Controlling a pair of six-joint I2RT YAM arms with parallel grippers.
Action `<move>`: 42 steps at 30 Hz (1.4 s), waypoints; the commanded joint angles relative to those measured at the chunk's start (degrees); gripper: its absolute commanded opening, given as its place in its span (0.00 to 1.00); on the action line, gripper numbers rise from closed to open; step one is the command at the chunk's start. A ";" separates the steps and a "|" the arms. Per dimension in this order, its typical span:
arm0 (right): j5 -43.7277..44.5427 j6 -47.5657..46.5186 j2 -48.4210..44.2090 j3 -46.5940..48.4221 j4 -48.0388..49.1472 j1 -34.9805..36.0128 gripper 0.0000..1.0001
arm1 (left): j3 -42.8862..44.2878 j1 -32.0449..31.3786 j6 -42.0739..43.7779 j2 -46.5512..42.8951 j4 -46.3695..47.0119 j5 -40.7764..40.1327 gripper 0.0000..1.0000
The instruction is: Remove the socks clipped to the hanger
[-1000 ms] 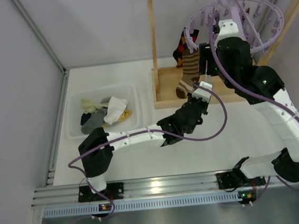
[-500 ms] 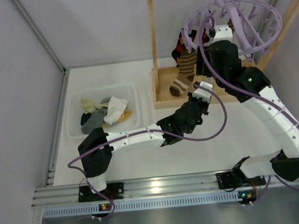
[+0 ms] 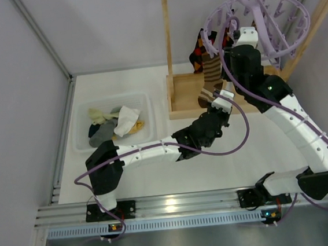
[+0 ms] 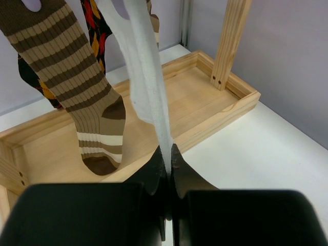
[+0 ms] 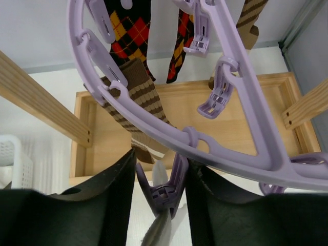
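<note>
The lavender hanger (image 3: 306, 13) hangs by its hook from the wooden bar. A brown-and-tan striped sock (image 3: 210, 75) and a diamond-patterned sock (image 3: 198, 55) dangle from its left side. My left gripper (image 4: 169, 154) is shut on the lower end of a white sock (image 4: 146, 77), beside the striped sock (image 4: 77, 92). My right gripper (image 5: 160, 164) is open just under the hanger ring (image 5: 154, 123). Its fingers straddle the clip peg (image 5: 164, 192) that holds the white sock (image 5: 159, 230). The peg's handles are still spread. More striped (image 5: 141, 92) and diamond-patterned (image 5: 130, 28) socks hang behind.
The wooden rack's post (image 3: 168, 41) and its tray base (image 4: 205, 87) stand under the hanger. A white bin (image 3: 85, 145) with several loose socks sits left of the rack. Spare clip pegs (image 5: 218, 97) dangle from the ring.
My right gripper has shifted left and closed in round the peg. The hanger has swung and tilted, and the striped sock swung left then back. The left arm stays put.
</note>
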 commanded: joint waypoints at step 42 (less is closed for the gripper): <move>-15.10 -1.98 -24.11 -18.11 -1.28 -11.97 0.94 | -24.83 49.80 -30.16 -35.33 -45.97 5.82 0.00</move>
